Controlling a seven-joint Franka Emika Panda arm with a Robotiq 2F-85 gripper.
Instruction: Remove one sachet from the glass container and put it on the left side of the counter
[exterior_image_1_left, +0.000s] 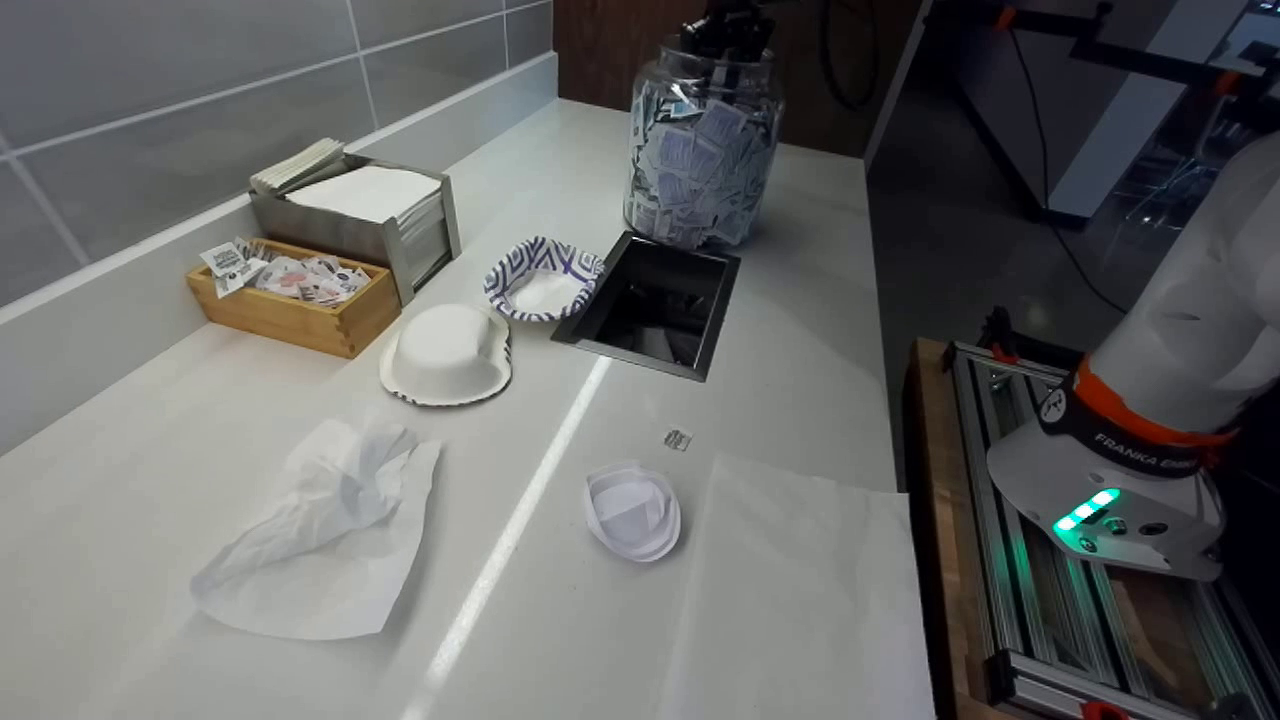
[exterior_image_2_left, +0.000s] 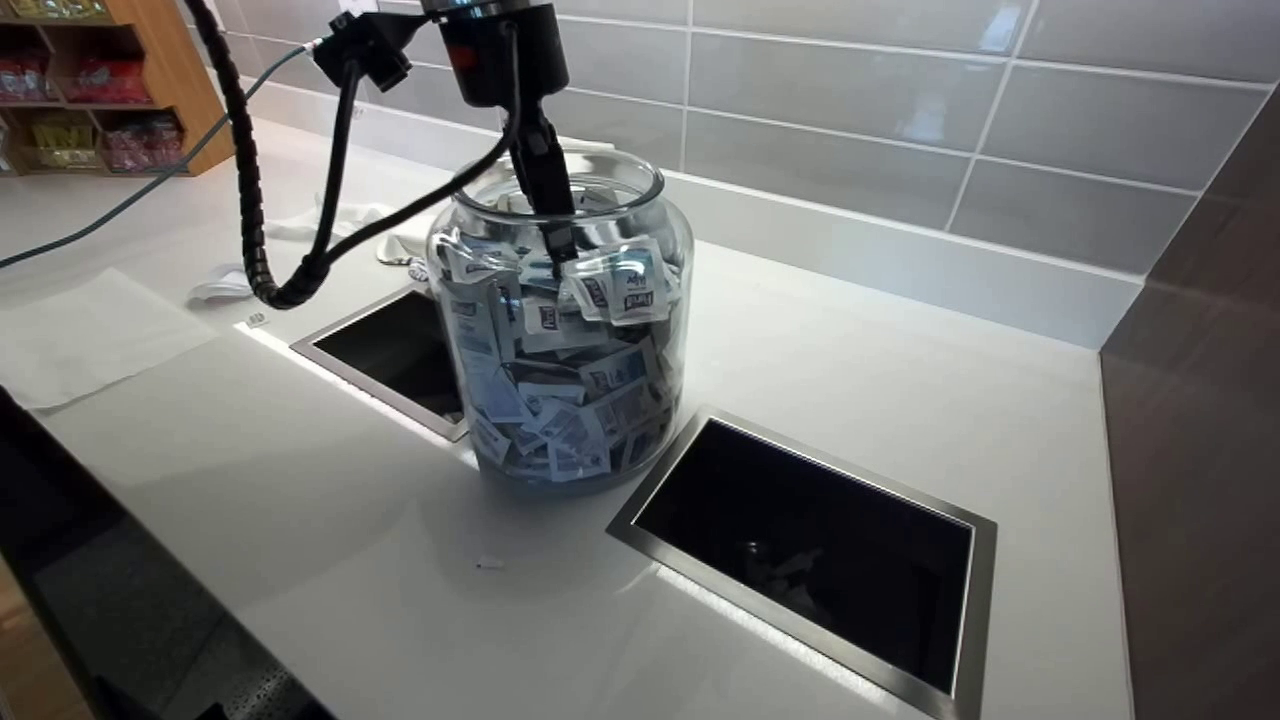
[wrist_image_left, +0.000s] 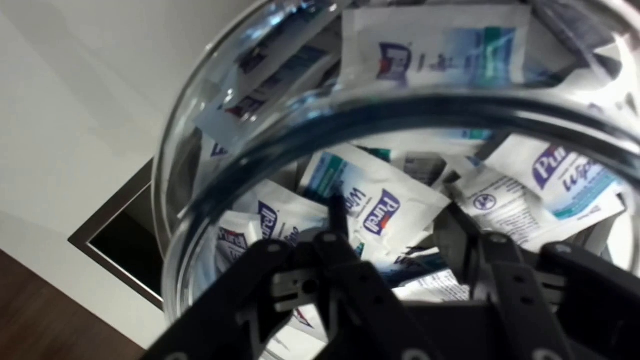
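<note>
L to R in an exterior view, the tabletop (exterior_image_1_left: 815, 330) carries a wooden box (exterior_image_1_left: 280, 318), napkin holder (exterior_image_1_left: 335, 240), upturned bowl (exterior_image_1_left: 447, 345), patterned bowl (exterior_image_1_left: 508, 275) & the glass container (exterior_image_1_left: 655, 85) w/ sachets (exterior_image_1_left: 700, 170) inside. The hand (wrist_image_left: 395, 212) hangs in it, about half open, one Purell sachet (wrist_image_left: 375, 195) showing in the gap.

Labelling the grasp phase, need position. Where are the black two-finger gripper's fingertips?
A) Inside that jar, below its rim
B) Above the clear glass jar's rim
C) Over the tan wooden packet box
A: in an exterior view, the black two-finger gripper ends below the rim of the clear glass jar, seen through its wall, near white-and-blue rectangular sachets.
</note>
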